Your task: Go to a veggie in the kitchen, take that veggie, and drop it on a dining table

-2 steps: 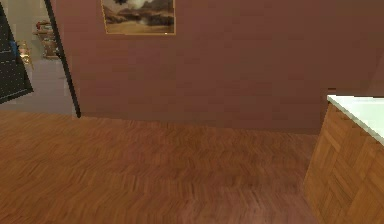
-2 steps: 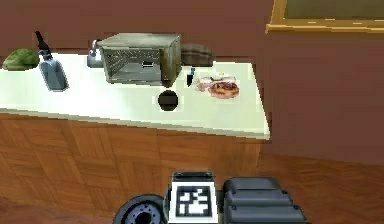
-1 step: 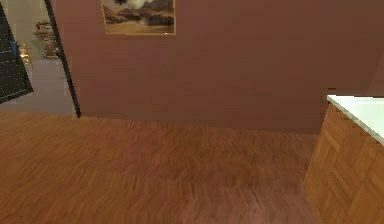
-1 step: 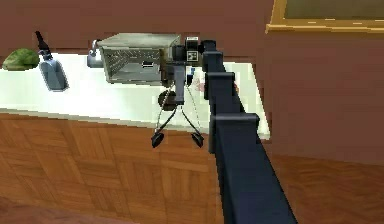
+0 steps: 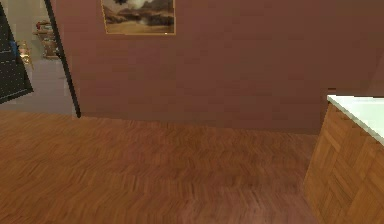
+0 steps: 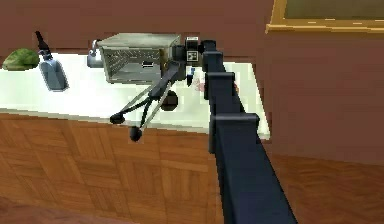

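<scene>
A green leafy lump, perhaps a veggie (image 6: pixel 17 59), lies at the far left of the white countertop (image 6: pixel 85 98) in the arm side view. A small dark brown rounded thing (image 6: pixel 172 100) lies on the counter beside the gripper's body. My arm (image 6: pixel 235 130) reaches out over the counter. The gripper (image 6: pixel 127 127) points down and to the left, its thin fingers (image 6: pixel 150 105) ending near the counter's front edge. I cannot tell whether it holds anything.
A grey spray bottle (image 6: pixel 52 68) and a metal toaster oven (image 6: pixel 135 57) stand on the counter, with a wooden cabinet front (image 6: pixel 100 160) below. In the forward view, wood floor (image 5: pixel 150 170) runs to a mauve wall with a painting (image 5: pixel 138 16); a dark door (image 5: pixel 15 55) stands left and a counter corner (image 5: pixel 350 140) right.
</scene>
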